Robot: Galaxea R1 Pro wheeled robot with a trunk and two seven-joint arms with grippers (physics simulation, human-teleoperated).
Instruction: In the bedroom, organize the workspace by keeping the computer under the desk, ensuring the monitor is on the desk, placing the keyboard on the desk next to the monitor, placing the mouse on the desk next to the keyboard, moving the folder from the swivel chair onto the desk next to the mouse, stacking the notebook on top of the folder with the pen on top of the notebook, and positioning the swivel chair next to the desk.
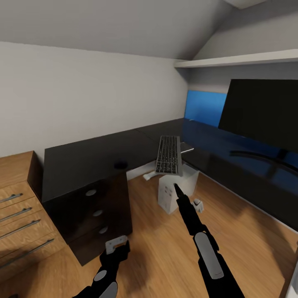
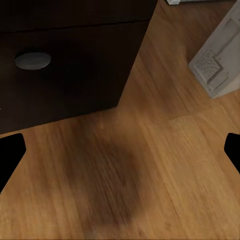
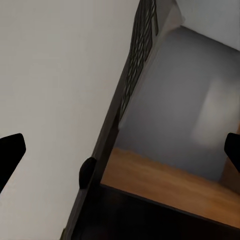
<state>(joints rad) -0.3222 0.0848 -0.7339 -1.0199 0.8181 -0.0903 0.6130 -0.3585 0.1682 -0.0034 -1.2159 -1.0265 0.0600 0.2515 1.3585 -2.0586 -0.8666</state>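
1. The desk (image 1: 95, 153) wraps the corner; the monitor (image 1: 265, 114) stands along its right wing.
2. The computer (image 1: 171, 192) sits underneath.
3. The keyboard (image 1: 169, 155) overhangs the inner corner edge, probably unfinished.
4. The mouse (image 1: 121, 164) lies near the left wing's front edge.
5. The right gripper (image 1: 178, 191) points at the keyboard, the left gripper (image 1: 116, 245) hangs low; both spread, empty.

- A home workspace under a sloped grey ceiling (image 1: 124, 25) is shown.
- An L-shaped black desk (image 1: 82, 159), monitor (image 1: 265, 111), keyboard (image 1: 169, 155) and wood floor (image 1: 165, 248) are seen.

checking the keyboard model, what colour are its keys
Dark keys in a silvery-grey frame; the keyboard shows best in the head view.
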